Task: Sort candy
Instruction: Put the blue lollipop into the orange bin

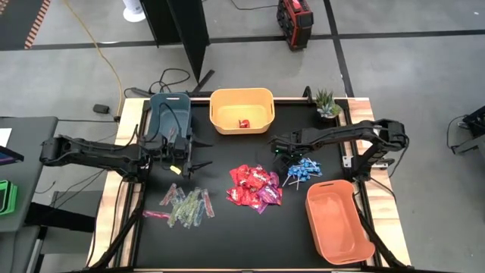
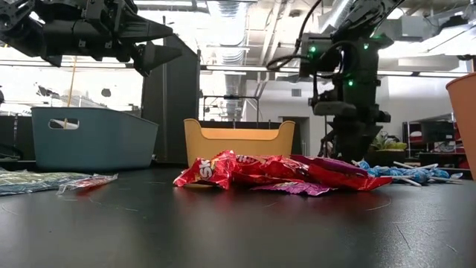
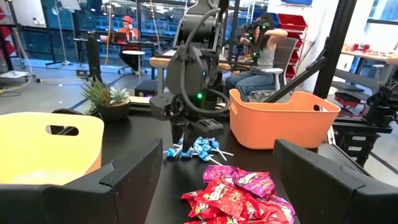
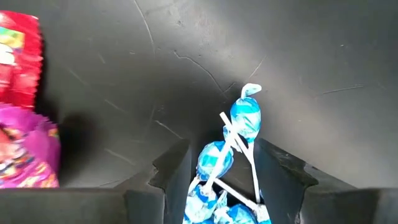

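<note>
Black table (image 1: 250, 235), right gripper (image 4: 222, 171) straddling blue lollipops (image 4: 244, 118), left gripper (image 1: 198, 164) hovering open.

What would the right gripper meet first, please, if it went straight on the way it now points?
Probably the blue-wrapped lollipops: the right gripper points down with its open fingers astride the pile, the black table just beneath.

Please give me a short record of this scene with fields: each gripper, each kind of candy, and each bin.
left gripper: jaws open, raised near the blue bin
right gripper: jaws straddle the blue lollipops, not closed on them
red and magenta packets: heap at table centre
green-pink stick packets: spread on the left
yellow bin: one red packet inside
orange bin: no candy visible
</note>
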